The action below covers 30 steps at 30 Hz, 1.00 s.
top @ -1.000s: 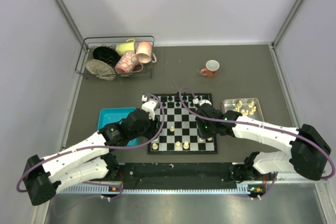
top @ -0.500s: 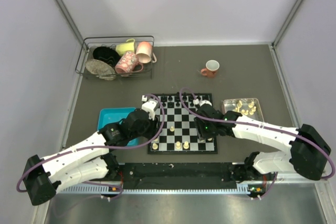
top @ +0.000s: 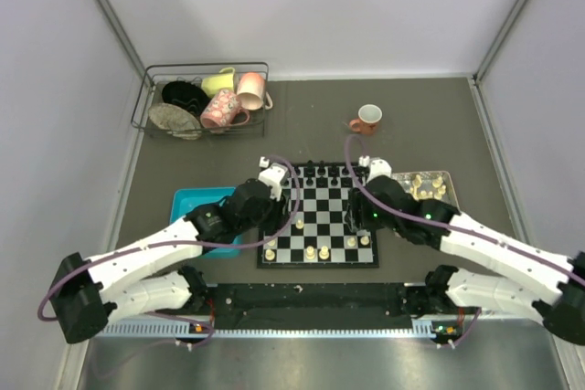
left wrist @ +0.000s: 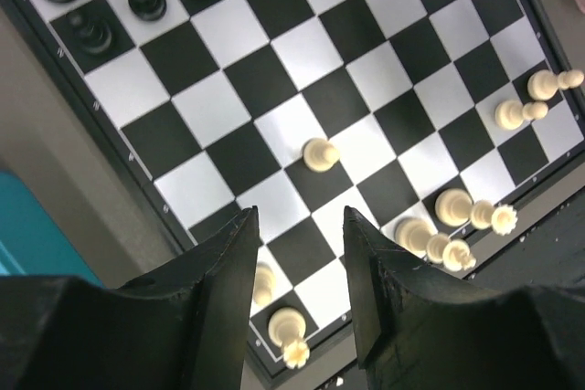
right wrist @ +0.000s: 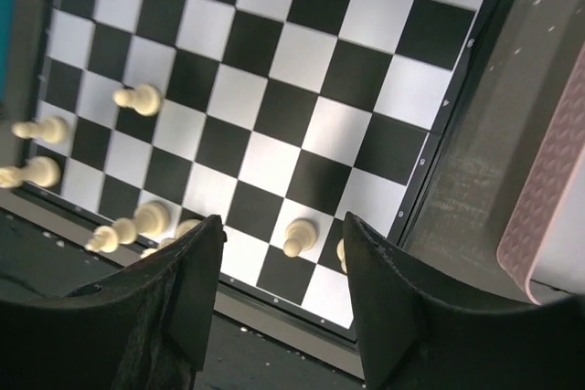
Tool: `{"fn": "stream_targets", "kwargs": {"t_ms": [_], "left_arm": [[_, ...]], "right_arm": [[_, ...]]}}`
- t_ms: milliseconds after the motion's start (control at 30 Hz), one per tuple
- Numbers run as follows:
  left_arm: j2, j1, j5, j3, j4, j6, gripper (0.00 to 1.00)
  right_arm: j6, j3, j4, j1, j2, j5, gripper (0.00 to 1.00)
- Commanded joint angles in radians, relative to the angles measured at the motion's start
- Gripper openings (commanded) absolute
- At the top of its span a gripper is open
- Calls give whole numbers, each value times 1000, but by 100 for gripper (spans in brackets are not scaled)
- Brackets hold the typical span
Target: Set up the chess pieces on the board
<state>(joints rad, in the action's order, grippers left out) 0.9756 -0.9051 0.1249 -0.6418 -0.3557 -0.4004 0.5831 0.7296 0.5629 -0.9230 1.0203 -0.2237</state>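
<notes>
1. The board (top: 320, 208) is being shown lying flat on the dark bench (top: 420, 134). The blue tray (top: 187, 203) is lying just beside its left edge and the pink tray (top: 448, 177) just beside its right.
2. The cream chess pieces (top: 311, 251) are being seen in two places. Several are standing along the board's near rows, and more are lying loose in the pink tray.
3. One cream pawn (left wrist: 320, 153) is standing alone on a black square, further in from the near rows.
4. Black pieces (top: 315, 169) are standing along the board's far edge.
5. The left gripper (left wrist: 297, 226) is being held above the near-left part of the board. Its jaws are being held partly open and nothing is being gripped.
6. The right gripper (right wrist: 283, 226) is being held above the near-right part of the board, jaws partly open and likewise empty.
7. In the right wrist view, one cream piece (right wrist: 294, 237) is being seen in the gap between the fingers. It is standing on a white square near the board's edge and is being touched by neither finger.
8. A wire basket (top: 208, 67) of cups is sitting at the bench's far left.
9. A red mug (top: 367, 118) is standing alone beyond the board.
</notes>
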Motion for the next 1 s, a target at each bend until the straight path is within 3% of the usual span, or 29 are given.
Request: {"fn": "stream_targets", "kwargs": {"t_ms": [0, 367, 967], "left_arm": [[113, -3, -5, -94, 112, 48, 47], [426, -3, -36, -206, 132, 64, 46], [482, -2, -96, -177, 173, 55, 19]], "right_arm": [[43, 37, -3, -14, -144, -80, 56], [83, 13, 98, -14, -319, -95, 57], [89, -12, 123, -14, -338, -106, 58]]}}
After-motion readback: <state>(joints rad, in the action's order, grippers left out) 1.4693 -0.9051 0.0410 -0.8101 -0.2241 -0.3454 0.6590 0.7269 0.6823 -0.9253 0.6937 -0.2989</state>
